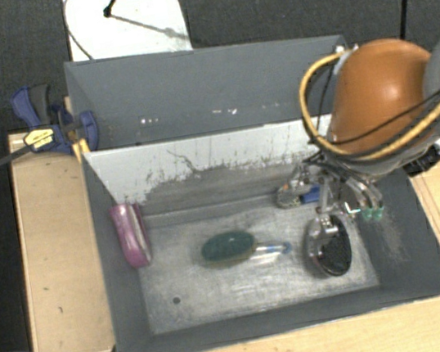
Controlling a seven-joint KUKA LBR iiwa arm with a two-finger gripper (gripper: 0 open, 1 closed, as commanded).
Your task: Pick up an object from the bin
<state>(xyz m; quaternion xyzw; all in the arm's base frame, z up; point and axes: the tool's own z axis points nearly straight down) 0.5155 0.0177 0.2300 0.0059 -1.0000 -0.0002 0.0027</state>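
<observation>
Here the gripper hung over the black oval at the bin's right end; I couldn't tell its spread, so I feared a grasp slipping off that rounded shell.

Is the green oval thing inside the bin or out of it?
Inside. The green oval thing lies on the bin floor near the middle, left of the gripper, apart from it.

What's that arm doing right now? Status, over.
Gripper over the black oval thing, right side of bin. Green brush lies to its left, apart. Pink thing by left wall.
</observation>
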